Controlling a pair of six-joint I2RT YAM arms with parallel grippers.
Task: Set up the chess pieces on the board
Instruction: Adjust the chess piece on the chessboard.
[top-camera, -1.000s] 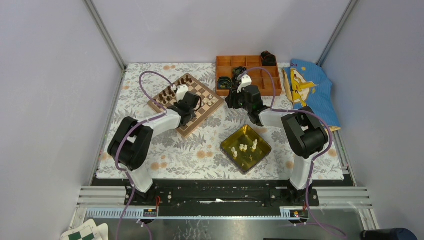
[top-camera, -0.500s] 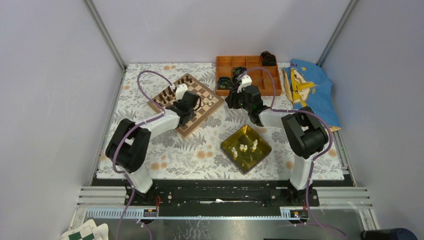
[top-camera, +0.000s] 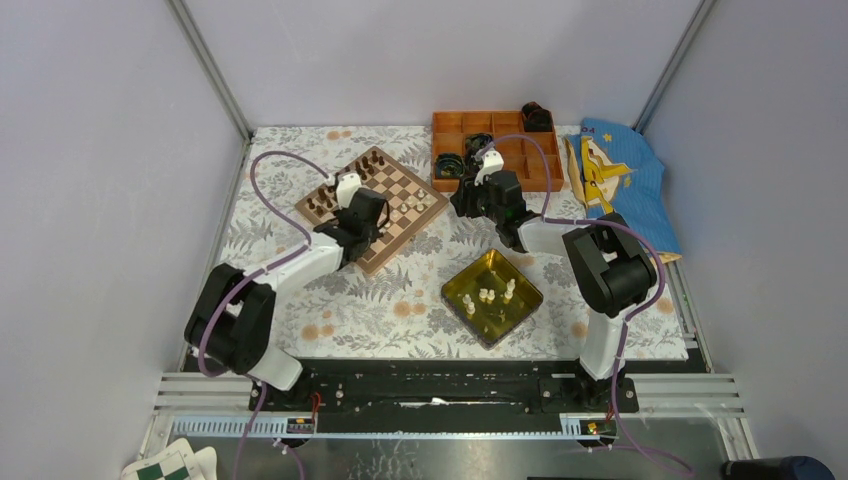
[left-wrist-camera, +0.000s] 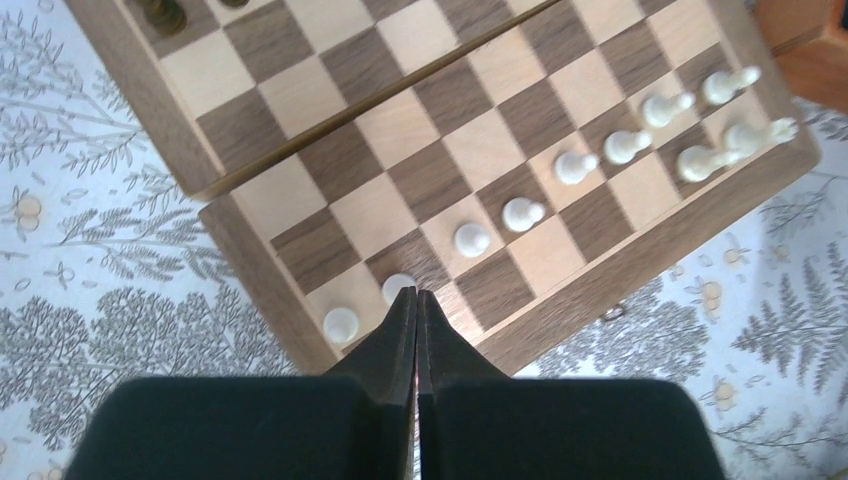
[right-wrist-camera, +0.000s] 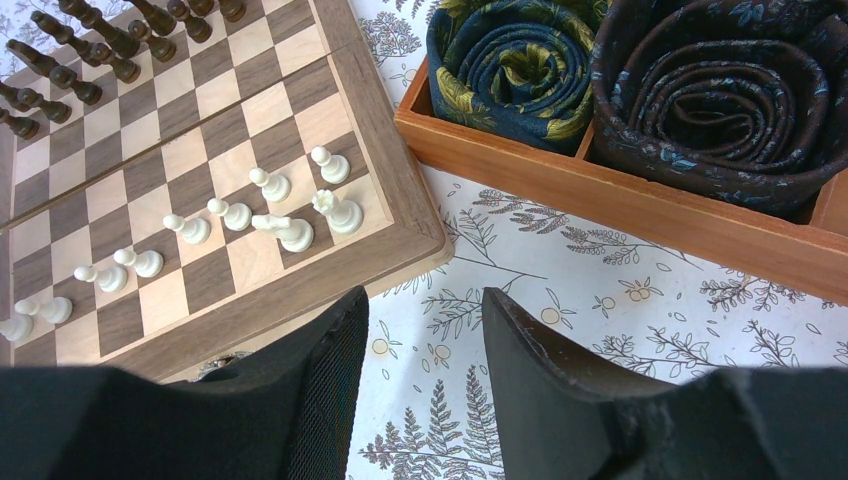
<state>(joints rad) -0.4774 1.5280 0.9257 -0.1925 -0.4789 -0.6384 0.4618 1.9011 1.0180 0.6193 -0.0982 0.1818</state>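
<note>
Since a second ago the left arm's elbow has swung out to the left and nearer the table's front edge, and its wrist has slid a little along the near-left side of the board (left-wrist-camera: 445, 145); the right arm has not shifted. The left gripper (left-wrist-camera: 416, 295) hangs over the board's near border with its two black fingers pressed flat together and nothing between them. Its tips sit just beside one of the cream-white pawns (left-wrist-camera: 523, 214), though I cannot tell whether they touch it.

Those pawns stand in a diagonal line of eight along one row, with two taller cream-white pieces (left-wrist-camera: 705, 160) behind them at the far-right corner. Dark brown figures (right-wrist-camera: 100, 50) fill the opposite side. More cream-white figures (top-camera: 490, 295) wait in the yellow tray (top-camera: 470, 272), well apart from the board and nearer the arm bases.

The right gripper (right-wrist-camera: 425, 310) is partly open and holds nothing, poised over the floral cloth (right-wrist-camera: 600, 290) between the board's corner and the orange box (right-wrist-camera: 620, 200) of rolled ties (right-wrist-camera: 510, 65).
</note>
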